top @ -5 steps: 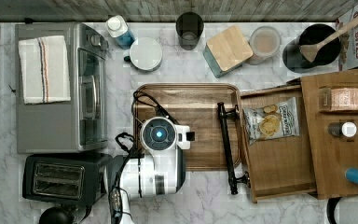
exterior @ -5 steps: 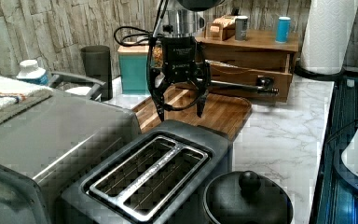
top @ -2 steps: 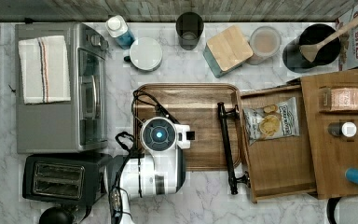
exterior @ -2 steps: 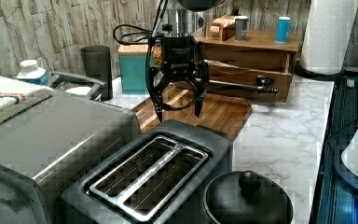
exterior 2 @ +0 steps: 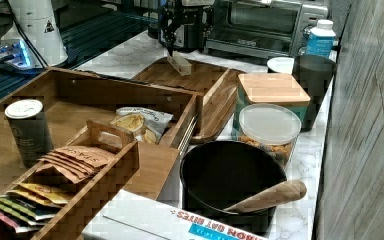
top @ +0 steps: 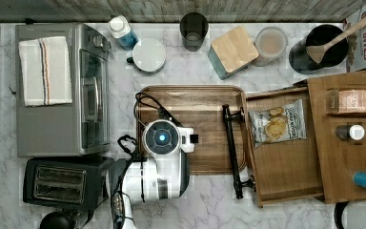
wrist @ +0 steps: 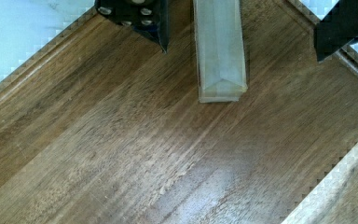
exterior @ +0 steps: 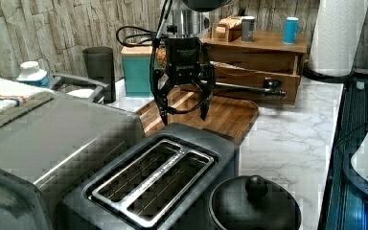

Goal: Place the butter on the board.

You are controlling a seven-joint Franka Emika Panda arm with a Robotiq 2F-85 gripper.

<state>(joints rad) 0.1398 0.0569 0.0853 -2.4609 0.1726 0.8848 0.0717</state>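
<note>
The butter [wrist: 220, 51], a pale wrapped stick, lies on the dark brown board [wrist: 121, 140]. It sits between my two black fingers [wrist: 140, 18], touching neither. In the right view the butter [exterior 2: 182, 64] rests near the far end of the board [exterior 2: 200, 75], right under my gripper [exterior 2: 182, 35]. In the left view my gripper [exterior: 184, 111] hangs open a little above the board [exterior: 230, 112], behind the toaster. From above, my wrist [top: 162, 137] covers the left part of the board [top: 200, 102] and hides the butter.
A black toaster [top: 59, 183] and a silver toaster oven [top: 62, 90] stand at the top view's left of the board. An open wooden drawer [top: 286, 167] with a black bar handle [top: 232, 143] and a snack bag [top: 276, 125] adjoins its right. Jars, a cup and a teal box line the back.
</note>
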